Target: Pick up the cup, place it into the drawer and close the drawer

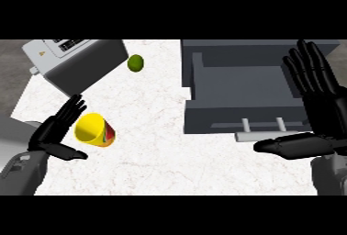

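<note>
1. The left forearm [24,172] enters from the lower left corner of the head view, grey and angled up and slightly rightward.
2. The left hand [53,133] is black, its fingers [69,111] straight and held together, pointing up and to the right — the thumb [68,152] juts out to the right, below the palm. It holds nothing.
3. The right forearm [331,174] rises along the right edge, grey, only partly in view.
4. The right hand [325,114] stands tall, its fingers [308,66] long, straight and slightly fanned, pointing up.
5. Its thumb [288,145] sticks out leftward — nearly level — well apart from the fingers. This hand also holds nothing.
</note>
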Tool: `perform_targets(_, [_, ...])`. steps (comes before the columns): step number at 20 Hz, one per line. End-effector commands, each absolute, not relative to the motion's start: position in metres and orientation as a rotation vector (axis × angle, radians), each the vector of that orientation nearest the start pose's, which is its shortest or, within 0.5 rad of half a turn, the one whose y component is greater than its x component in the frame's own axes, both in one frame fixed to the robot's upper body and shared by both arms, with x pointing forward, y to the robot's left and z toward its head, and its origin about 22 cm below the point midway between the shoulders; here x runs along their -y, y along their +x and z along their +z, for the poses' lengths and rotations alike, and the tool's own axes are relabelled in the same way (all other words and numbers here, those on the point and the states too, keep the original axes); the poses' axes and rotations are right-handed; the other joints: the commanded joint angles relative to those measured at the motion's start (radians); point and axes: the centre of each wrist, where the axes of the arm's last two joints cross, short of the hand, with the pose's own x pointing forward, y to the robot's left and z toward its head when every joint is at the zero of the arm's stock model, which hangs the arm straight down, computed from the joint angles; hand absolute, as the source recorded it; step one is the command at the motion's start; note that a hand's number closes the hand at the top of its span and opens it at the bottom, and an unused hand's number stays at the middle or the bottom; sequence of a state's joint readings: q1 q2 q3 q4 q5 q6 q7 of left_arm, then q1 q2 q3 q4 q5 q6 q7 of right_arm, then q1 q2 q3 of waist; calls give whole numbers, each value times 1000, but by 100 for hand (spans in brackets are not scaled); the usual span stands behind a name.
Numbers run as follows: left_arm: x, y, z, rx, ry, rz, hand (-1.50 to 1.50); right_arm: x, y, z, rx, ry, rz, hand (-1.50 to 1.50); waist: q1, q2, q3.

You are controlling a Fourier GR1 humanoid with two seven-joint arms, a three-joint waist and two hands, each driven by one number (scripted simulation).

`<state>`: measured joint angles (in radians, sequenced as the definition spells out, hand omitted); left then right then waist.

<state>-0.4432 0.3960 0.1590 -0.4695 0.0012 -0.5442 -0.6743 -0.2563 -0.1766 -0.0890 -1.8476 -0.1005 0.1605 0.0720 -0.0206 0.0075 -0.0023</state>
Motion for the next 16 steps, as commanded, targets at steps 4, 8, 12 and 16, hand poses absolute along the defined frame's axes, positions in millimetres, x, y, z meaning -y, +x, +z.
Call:
perform_targets(4, [-393, 282, -92, 1606, -296, -217, -150, 250, 269, 152, 2012, 80, 279, -150, -15, 5, -3])
perform_targets(8, [-376, 277, -107, 1623, -312, -212, -150, 244, 266, 152, 2015, 96, 277, -150, -15, 5, -3])
perform_targets(12, [-367, 290, -102, 1639, -317, -211, -150, 256, 273, 152, 2029, 94, 288, -150, -27, 10, -4])
perform_targets(16, [-371, 291, -100, 1649, -310, -227, -150, 248, 278, 144, 2010, 91, 278, -150, -20, 11, -4])
